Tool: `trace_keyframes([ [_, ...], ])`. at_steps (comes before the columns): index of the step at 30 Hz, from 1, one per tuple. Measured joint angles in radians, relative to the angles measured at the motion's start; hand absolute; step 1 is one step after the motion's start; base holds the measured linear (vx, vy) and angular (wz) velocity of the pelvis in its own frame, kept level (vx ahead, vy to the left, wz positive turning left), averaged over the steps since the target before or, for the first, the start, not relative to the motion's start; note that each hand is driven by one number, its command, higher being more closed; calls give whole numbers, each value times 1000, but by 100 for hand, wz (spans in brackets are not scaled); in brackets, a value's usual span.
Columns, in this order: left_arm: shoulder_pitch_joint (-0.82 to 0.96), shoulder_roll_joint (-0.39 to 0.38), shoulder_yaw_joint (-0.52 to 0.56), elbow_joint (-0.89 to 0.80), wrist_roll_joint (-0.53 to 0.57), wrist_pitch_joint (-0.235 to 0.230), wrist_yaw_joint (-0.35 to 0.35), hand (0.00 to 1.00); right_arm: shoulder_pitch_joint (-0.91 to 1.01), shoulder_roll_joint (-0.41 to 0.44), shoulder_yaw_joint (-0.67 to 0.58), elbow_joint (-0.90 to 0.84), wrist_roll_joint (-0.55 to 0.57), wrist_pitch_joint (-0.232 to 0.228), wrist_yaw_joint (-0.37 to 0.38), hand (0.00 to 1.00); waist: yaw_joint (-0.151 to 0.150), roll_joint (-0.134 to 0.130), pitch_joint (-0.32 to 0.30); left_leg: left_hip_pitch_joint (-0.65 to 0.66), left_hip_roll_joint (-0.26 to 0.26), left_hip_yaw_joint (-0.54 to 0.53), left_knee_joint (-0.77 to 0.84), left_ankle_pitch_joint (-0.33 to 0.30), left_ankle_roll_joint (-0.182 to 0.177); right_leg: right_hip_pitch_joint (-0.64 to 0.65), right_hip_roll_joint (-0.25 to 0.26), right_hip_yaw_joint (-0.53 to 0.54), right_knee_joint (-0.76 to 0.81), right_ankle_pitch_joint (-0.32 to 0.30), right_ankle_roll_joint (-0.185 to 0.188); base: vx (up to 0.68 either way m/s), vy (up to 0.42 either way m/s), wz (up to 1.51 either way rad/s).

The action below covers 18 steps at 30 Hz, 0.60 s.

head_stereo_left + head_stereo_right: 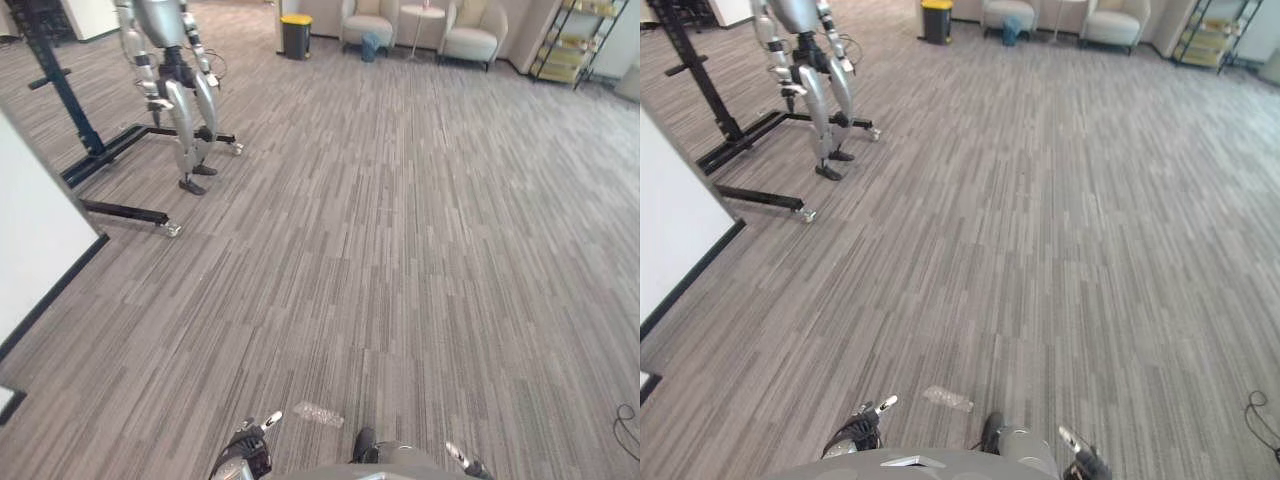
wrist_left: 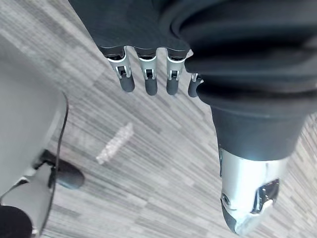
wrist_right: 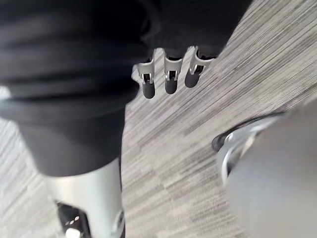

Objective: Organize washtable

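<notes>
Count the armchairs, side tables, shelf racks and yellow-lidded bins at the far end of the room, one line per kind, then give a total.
armchairs: 2
side table: 1
shelf rack: 1
yellow-lidded bin: 1
Total: 5

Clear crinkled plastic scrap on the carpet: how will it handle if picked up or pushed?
The clear crinkled plastic scrap looks thin and see-through, so it is probably very light and floppy. It lies flat on the grey striped carpet, so it likely won't roll; a push may just skid it.
</notes>
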Motion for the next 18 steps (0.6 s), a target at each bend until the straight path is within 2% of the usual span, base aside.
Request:
trace_keyframes([
  [1, 0, 13, -9, -2, 0, -4, -3, 0, -33, -5, 36, -1, 4, -1, -1, 0, 9, -10, 14, -47, 12, 26, 23, -31, 30, 63, -3, 10, -37, 0, 0, 280, -229, -24],
  [2, 7, 32, -34, -3, -1, -8, -2, 0, -76, -4, 64, 1, 11, -12, -6, 0, 25, -39, 33, -92, 11, 67, -38, -82, 47, 126, -18, 40, -70, 0, 0, 345, -186, -33],
  [3, 16, 34, -34, -6, -9, -12, -2, 0, -110, -3, 73, -1, 13, -26, -12, 0, 37, -39, 33, -122, 9, 81, -127, -113, 55, 154, -27, 56, -78, 0, 0, 421, -134, -45],
  [5, 21, 39, -50, -14, -28, -20, 6, 0, -161, -1, 74, -12, 14, -54, -18, 0, 56, -29, 33, -156, -12, 73, -430, -116, 53, 195, -41, 82, -86, -20, 31, 313, -45, -37],
  [6, 33, 40, -69, -15, -32, -21, 11, 0, -171, -7, 90, -18, 14, -65, -17, 0, 55, -14, 24, -149, -22, 45, -662, -34, 52, 205, -35, 89, -87, -44, 64, 206, 39, -38],
  [7, 41, 35, -73, -9, -49, -23, 10, 0, -170, -10, 114, -18, 14, -78, -17, 0, 59, 5, 18, -164, -23, 19, -715, 133, 78, 221, -25, 106, -81, -98, 96, 254, 67, -31],
  [9, 22, 59, -69, 21, -46, -20, 13, 0, -147, 12, 143, -13, 14, -76, -16, 0, 52, -26, 19, -128, -53, 44, -752, 125, 86, 235, -74, 113, -69, -116, 112, 256, 85, -17],
  [11, 16, 79, -71, 36, -46, -19, 12, 0, -86, 38, 154, -3, 13, -67, -15, 0, 50, -63, 8, -75, -93, 64, -864, 140, 101, 218, -112, 136, -45, -125, 112, 240, 54, -16],
  [14, 8, 86, -75, 67, -41, -17, 12, 0, -27, 52, 159, 20, 10, -55, -12, 0, 32, -74, -12, 28, -126, 82, -1032, 199, 119, 220, -147, 144, -31, -116, 126, 219, 60, -11],
  [16, 11, 86, -102, 75, -28, -16, 9, 0, -22, 51, 149, 36, 7, -53, -2, 0, 21, -74, -24, 70, -134, 85, -1102, 230, 126, 224, -148, 148, -23, -109, 136, 164, 60, -5],
  [18, 11, 89, -116, 76, -28, -16, 6, 0, -9, 52, 131, 44, -12, -49, 7, 0, 23, -86, -40, 92, -139, 91, -1134, 238, 130, 225, -151, 150, -19, -107, 139, 111, 35, -5],
])
